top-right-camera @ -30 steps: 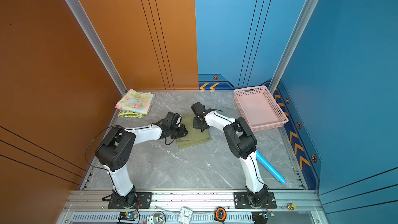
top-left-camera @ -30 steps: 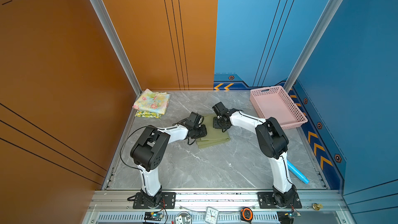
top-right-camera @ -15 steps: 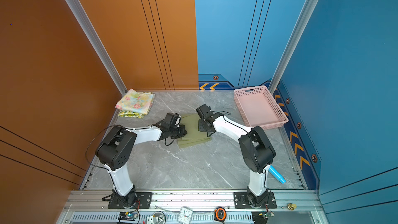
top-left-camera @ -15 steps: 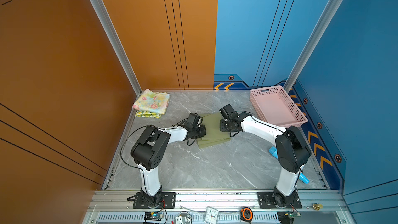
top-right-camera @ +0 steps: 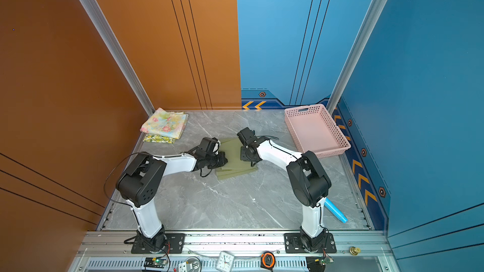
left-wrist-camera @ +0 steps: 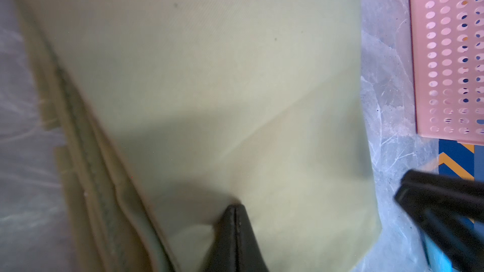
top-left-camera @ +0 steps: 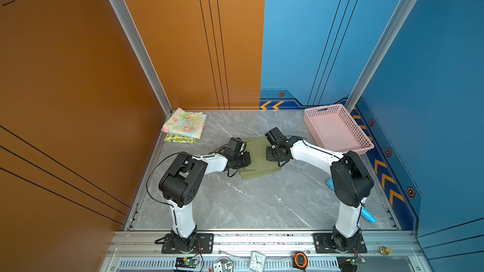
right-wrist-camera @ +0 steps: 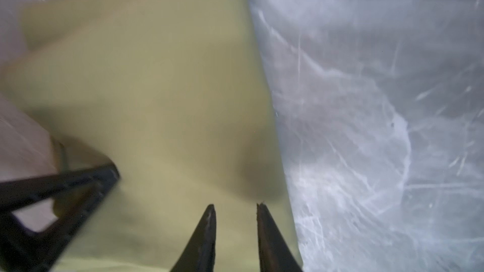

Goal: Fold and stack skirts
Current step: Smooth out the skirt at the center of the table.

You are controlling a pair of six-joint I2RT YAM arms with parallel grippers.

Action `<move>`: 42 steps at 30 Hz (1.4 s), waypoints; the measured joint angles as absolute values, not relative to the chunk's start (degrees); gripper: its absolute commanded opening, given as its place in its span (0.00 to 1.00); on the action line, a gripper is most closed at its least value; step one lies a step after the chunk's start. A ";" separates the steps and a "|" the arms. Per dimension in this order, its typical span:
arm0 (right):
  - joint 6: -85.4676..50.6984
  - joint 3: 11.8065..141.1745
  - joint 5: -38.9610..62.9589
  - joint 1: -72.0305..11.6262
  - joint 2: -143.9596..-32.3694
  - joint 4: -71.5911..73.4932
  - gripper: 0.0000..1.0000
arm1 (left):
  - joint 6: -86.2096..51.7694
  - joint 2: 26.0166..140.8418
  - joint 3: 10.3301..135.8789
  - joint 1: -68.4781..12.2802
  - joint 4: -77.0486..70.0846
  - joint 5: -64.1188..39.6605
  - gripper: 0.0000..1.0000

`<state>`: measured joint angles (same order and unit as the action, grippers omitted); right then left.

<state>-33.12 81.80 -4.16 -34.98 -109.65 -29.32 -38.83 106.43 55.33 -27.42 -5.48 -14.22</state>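
top views first: the olive green skirt [top-left-camera: 259, 164] lies folded in the middle of the grey marble bench [top-left-camera: 248, 205], and both arms reach in over it. the left gripper [top-left-camera: 245, 159] is down on the side of the skirt towards the orange wall. the right gripper [top-left-camera: 272, 153] is over the side towards the pink perforated basket [top-left-camera: 324, 108]. from up here the fingers are hidden under the wrists. over in the far corner by the orange wall, the floral skirt [top-left-camera: 184, 125] sits folded on top of the lemon-print skirt [top-left-camera: 180, 139], well apart from the olive one. a blue tube [top-right-camera: 336, 211] lies behind the right arm's base.

left wrist now: the left gripper [left-wrist-camera: 235, 209] is clenched, tips pressed together on a pinch of the olive green skirt [left-wrist-camera: 209, 74], and a crease runs away from that spot. stacked fold edges show along one side of the cloth. bare bench [left-wrist-camera: 387, 74] and the basket [left-wrist-camera: 445, 48] lie beyond the other side.

right wrist: the right gripper [right-wrist-camera: 235, 210] is released, its two dark fingers [right-wrist-camera: 207, 231] apart with olive cloth showing in the gap and nothing held. they sit over the olive green skirt [right-wrist-camera: 157, 100] just inside its straight edge, with bench [right-wrist-camera: 366, 100] beyond. the picture is blurred.
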 measured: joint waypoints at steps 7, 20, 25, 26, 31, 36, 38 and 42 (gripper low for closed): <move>-30.13 96.75 -3.88 -33.06 -121.43 -27.18 0.30 | -38.87 106.19 54.70 -27.44 -6.33 -14.22 0.06; -28.40 109.43 -0.43 -31.53 -135.52 -27.68 0.38 | -38.98 105.38 54.83 -27.53 -4.45 -13.76 0.07; -27.64 108.12 -0.01 -31.07 -132.49 -28.69 0.48 | -38.70 102.87 55.57 -27.31 0.99 -13.17 0.37; -27.40 107.02 -0.03 -30.85 -130.80 -28.95 0.50 | -38.50 102.08 55.68 -27.16 2.13 -12.93 0.42; -26.70 99.20 -0.03 -29.69 -118.72 -28.86 0.60 | -38.50 95.31 55.99 -25.45 7.92 -11.57 0.55; -26.33 92.84 0.43 -29.63 -112.64 -28.67 0.64 | -38.33 88.95 55.96 -22.50 11.77 -11.07 0.61; -26.35 90.85 1.19 -29.67 -112.55 -28.51 0.64 | -38.37 88.01 55.79 -20.80 12.47 -11.14 0.62; -26.50 87.90 2.72 -29.71 -112.95 -28.82 0.64 | -38.39 88.03 53.74 -17.78 13.39 -11.81 0.64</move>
